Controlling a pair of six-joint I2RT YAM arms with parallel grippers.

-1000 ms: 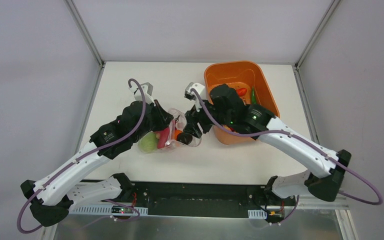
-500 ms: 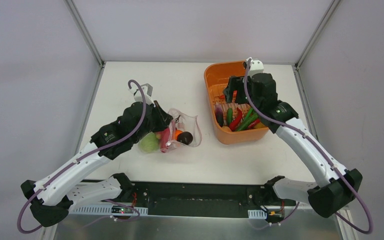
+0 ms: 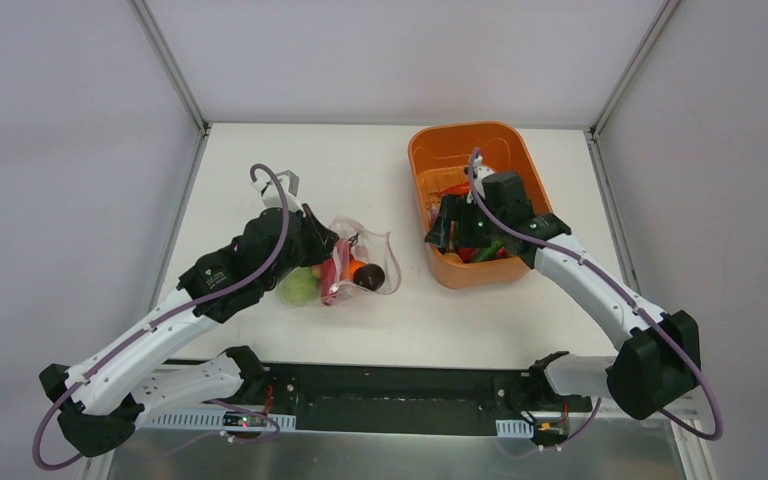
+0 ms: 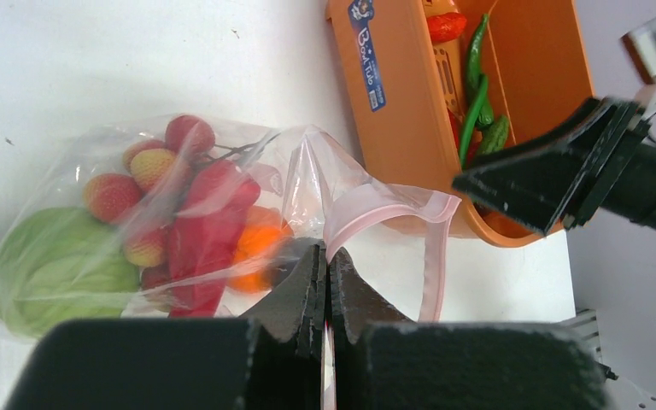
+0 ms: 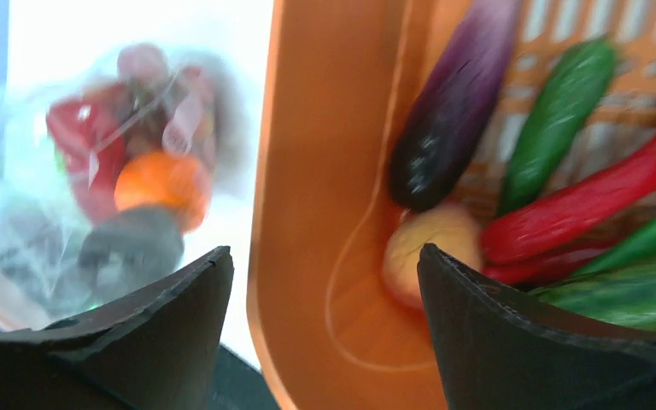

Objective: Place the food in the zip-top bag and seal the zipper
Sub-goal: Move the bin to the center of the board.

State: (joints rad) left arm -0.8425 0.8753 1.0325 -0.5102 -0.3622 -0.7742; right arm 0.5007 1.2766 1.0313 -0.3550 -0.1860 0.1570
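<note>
only the left wrist view showed the left fingers (image 4: 303, 295) clenched on the zipper (image 4: 384, 205) of the zip-top bag (image 4: 299, 171); the right wrist view showed the right fingers (image 5: 512, 325) released over the orange tub (image 5: 325, 171).

White arm links (image 3: 155, 335), black joints (image 3: 228, 270), purple cables (image 3: 286, 205), matte black claws (image 4: 328, 260), perhaps a green light (image 3: 487, 227).

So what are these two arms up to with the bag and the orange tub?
They are packing toy food into a clear bag. The left claw is pinched shut on the bag's pink strip; several pieces already lie inside. The right claw hangs open over the orange tub, where peppers and a purple vegetable lie. The bag is unsealed.
</note>
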